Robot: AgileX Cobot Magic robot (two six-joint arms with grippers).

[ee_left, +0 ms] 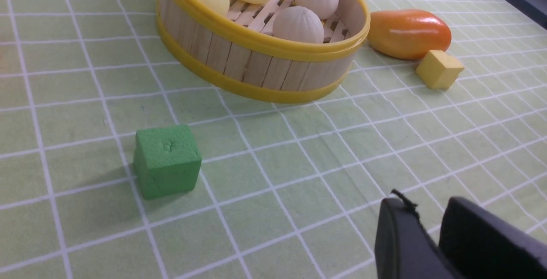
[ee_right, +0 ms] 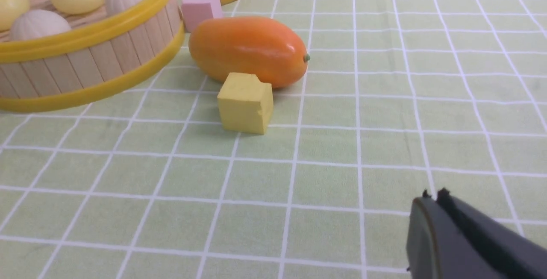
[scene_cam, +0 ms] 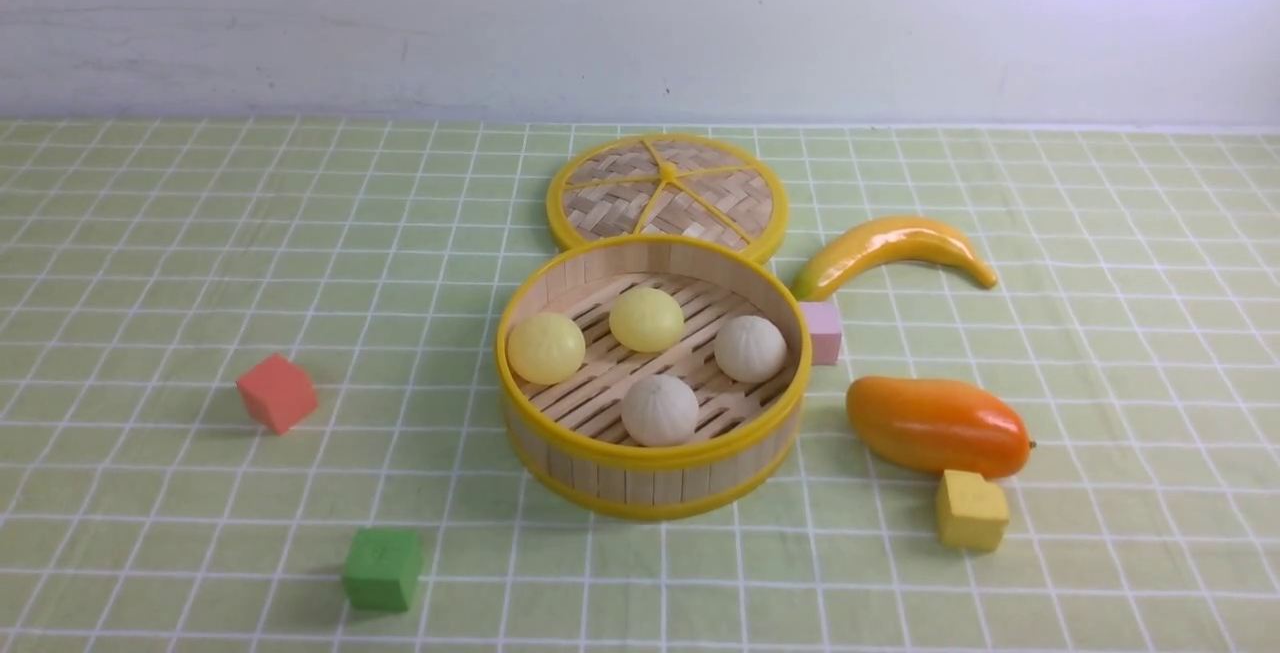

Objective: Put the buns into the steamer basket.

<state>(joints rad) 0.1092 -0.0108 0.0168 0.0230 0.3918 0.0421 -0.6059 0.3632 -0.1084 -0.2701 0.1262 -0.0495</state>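
The green checked cloth [scene_cam: 150,233] is carrying the steamer basket [scene_cam: 655,478] at its middle, with the woven lid [scene_cam: 667,195] lying just behind it and the mango [scene_cam: 937,426] sitting near its right side. All four buns [scene_cam: 660,410] are sitting inside the basket, two yellow at the left and back, two off-white at the right and front. The left gripper [ee_left: 431,236] is hovering empty over the cloth with its fingers nearly together, and the right gripper [ee_right: 433,219] is hovering clenched on nothing.
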